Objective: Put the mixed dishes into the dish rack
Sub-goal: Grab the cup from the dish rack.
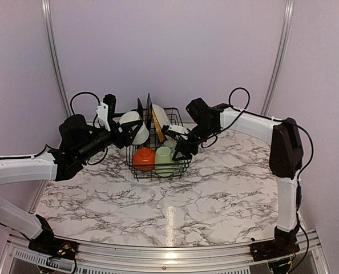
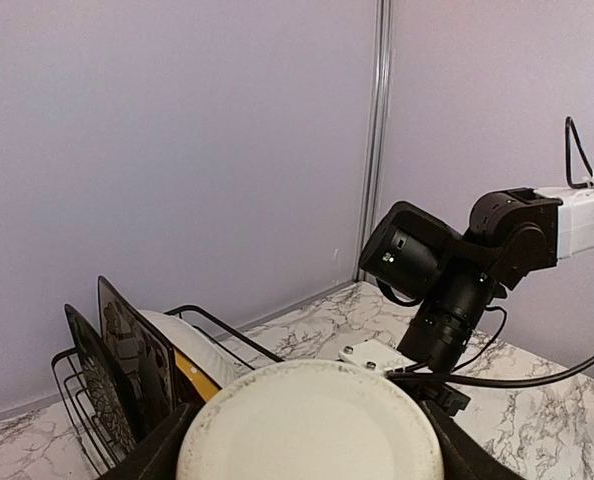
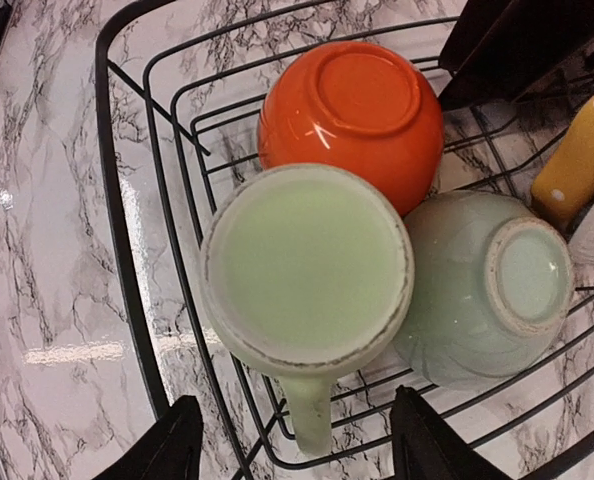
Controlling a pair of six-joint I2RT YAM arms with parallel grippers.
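Above the counter, left jaws pinch a white bowl edgewise for the dish rack; right jaws gape.

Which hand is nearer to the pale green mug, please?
Right. The right hand hangs open just above the mug; the left hand grips the white bowl at the rack's left side.

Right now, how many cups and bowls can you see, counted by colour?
Orange: 1, the orange bowl
Pale green: 2, the mug and the small cup
White: 1, the white bowl in the left gripper
Total: 4
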